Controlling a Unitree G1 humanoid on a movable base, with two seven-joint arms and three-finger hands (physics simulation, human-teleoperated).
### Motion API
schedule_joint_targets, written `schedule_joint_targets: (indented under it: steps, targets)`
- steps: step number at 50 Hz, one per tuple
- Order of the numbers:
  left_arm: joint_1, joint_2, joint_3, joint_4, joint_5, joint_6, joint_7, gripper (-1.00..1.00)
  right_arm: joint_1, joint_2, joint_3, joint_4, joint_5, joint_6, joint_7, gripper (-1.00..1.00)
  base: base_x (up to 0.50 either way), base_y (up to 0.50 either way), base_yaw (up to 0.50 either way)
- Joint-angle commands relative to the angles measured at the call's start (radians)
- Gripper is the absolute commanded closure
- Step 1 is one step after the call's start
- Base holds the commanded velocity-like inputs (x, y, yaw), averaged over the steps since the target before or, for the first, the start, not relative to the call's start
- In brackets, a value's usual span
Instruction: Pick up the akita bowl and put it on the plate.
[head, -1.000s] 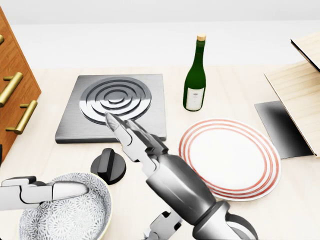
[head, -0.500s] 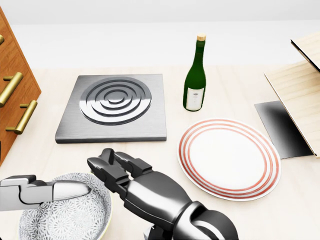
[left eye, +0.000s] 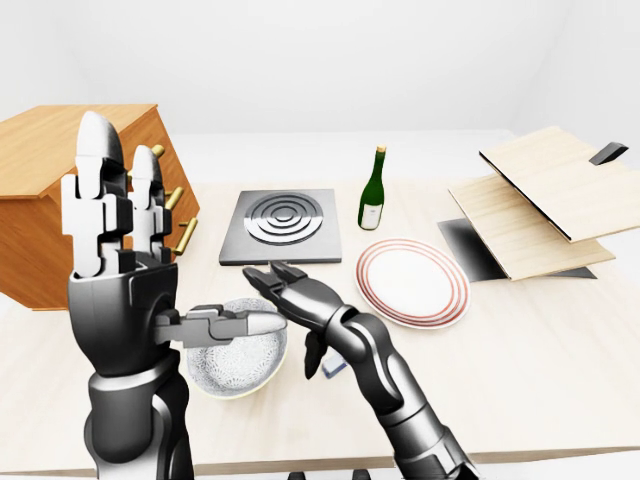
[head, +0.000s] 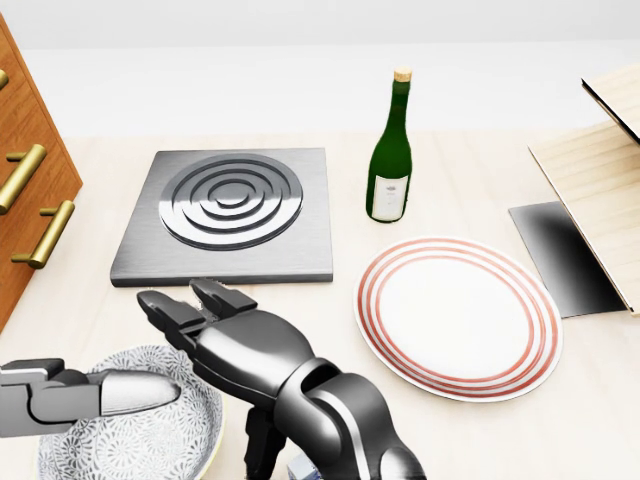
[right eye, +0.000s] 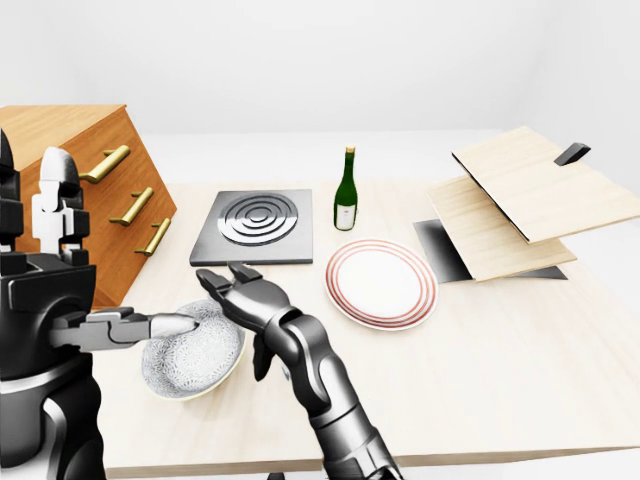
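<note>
The akita bowl (right eye: 193, 355) sits on the table (right eye: 480, 340), beneath the left hand (left eye: 118, 300)'s outstretched thumb (right eye: 150, 326) and just left of the right hand (right eye: 250, 300)'s fingers (right eye: 215, 282). Both hands are spread wide and hold nothing. If the right fingers close carelessly, they could shove the rim, tip the bowl or clash with that thumb. In the head view the right hand hides the bowl's rim on its side, so I cannot tell whether they touch.

In the head view my right hand (head: 240, 345) and the thumb of my left hand (left eye: 115, 290) cover part of the akita bowl (head: 165, 440), and the bottom edge cuts off its near rim. Something small and pale (left eye: 335, 368) peeks from under my right forearm; I cannot tell what it is. The drawer cabinet (head: 25, 150) is cropped on the left and the wooden boards (head: 600, 180) on the right. The wine bottle (head: 390, 160) has a label too small to read.
</note>
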Motion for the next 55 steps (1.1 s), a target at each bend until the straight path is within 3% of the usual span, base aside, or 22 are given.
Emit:
schedule_joint_targets:
  steps: [1,12,17,22,35,40,42,55]
  targets:
    - [0.013,-0.005,0.001,-0.013,-0.002,0.0,-0.002,-1.0,-0.158,0.127,0.012,0.133,-0.068,0.0,-0.097,-1.0,0.0,0.0,0.0]
    - [0.008,-0.005,-0.012,-0.009,0.004,0.0,0.001,-1.0,-0.145,0.164,0.04,0.121,-0.086,0.0,-0.091,-1.0,0.0,0.0,0.0]
    - [0.006,-0.006,-0.01,-0.007,-0.002,0.0,0.001,-1.0,-0.069,0.155,0.086,0.12,-0.118,0.0,-0.119,-1.0,0.0,0.0,0.0]
    - [0.001,-0.007,0.004,-0.01,-0.02,0.0,0.005,-1.0,0.044,0.094,0.145,0.103,-0.157,0.0,-0.144,-1.0,0.0,0.0,0.0]
    - [-0.007,-0.003,0.011,-0.021,-0.045,0.0,0.025,-1.0,0.011,0.035,0.071,0.182,-0.216,0.0,-0.185,-1.0,0.0,0.0,0.0]
    - [-0.015,-0.001,0.011,-0.028,-0.048,0.0,0.033,-1.0,0.022,0.045,0.07,0.198,-0.231,0.0,-0.191,-1.0,0.0,0.0,0.0]
    - [-0.017,0.001,0.002,-0.035,-0.044,0.0,0.032,-1.0,0.05,0.036,0.096,0.195,-0.254,0.0,-0.225,-1.0,0.0,0.0,0.0]
    - [-0.009,-0.003,0.001,-0.025,-0.045,0.0,0.03,-1.0,0.118,0.08,0.191,0.164,-0.258,0.0,-0.21,-1.0,0.0,0.0,0.0]
